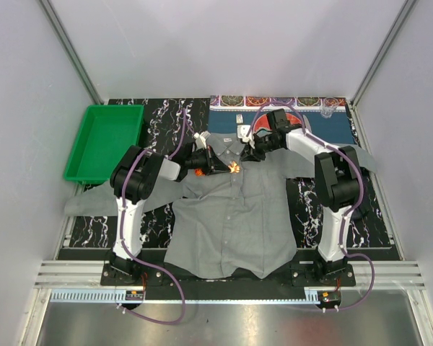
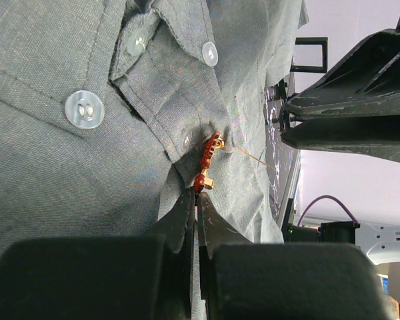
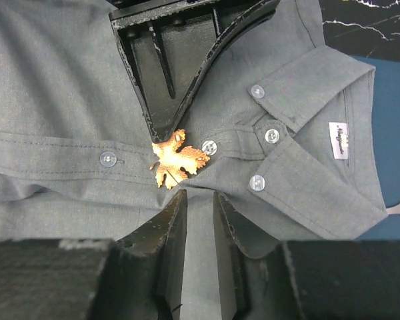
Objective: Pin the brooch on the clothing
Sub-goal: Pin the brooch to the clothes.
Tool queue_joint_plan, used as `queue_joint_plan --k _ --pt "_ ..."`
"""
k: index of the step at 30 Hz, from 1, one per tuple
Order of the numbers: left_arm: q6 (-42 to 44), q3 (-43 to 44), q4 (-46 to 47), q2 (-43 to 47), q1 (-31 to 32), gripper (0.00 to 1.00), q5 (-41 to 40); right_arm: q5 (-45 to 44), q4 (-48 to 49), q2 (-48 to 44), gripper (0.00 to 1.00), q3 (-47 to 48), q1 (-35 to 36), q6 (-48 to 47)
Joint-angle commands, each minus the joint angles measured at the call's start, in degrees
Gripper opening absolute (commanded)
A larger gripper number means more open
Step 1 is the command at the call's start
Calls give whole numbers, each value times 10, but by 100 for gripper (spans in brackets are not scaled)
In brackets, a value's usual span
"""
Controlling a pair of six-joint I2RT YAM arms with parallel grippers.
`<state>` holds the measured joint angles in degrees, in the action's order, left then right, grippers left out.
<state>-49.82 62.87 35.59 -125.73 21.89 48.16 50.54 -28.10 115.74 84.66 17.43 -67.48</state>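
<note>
Grip is coming from the left tool (image 2: 197,200), whose jaws are standing closed on the edge of the leaf-shaped brooch (image 3: 179,159), apparently holding it steady against the placket of the grey shirt (image 1: 231,223) that is lying flat on the counter (image 1: 86,231). Facing it, the right tool (image 3: 199,195) is hovering with its fingers slightly parted just short of the brooch, probably readying to press the fabric or the clasp.

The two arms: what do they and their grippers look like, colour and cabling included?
Both match. The left arm and right arm have white lower links, bulky black joints and purple cables looping alongside. The left gripper and right gripper are black, each with two tapering, wedge-shaped fingers, scuffed at the edges.
</note>
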Motion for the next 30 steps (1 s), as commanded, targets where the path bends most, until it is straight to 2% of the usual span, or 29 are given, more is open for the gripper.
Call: queue_joint_plan --k 1,8,17,22,24,26,30 --pt "7 18 11 10 3 0 12 24 16 10 27 1 8 -60" --pt "7 18 12 9 3 0 11 11 -12 8 25 -15 20 -115" --pt "7 16 14 11 3 0 12 4 -12 18 22 -15 32 -115" --pt "6 17 15 9 3 0 11 -4 -13 23 13 -13 31 -114" --pt "6 16 17 10 3 0 11 -7 -16 23 15 -13 33 -114" --pt "5 16 16 10 3 0 12 -14 -18 23 21 -16 31 -114" --pt "6 15 17 12 3 0 14 -21 -16 17 25 -25 30 -114"
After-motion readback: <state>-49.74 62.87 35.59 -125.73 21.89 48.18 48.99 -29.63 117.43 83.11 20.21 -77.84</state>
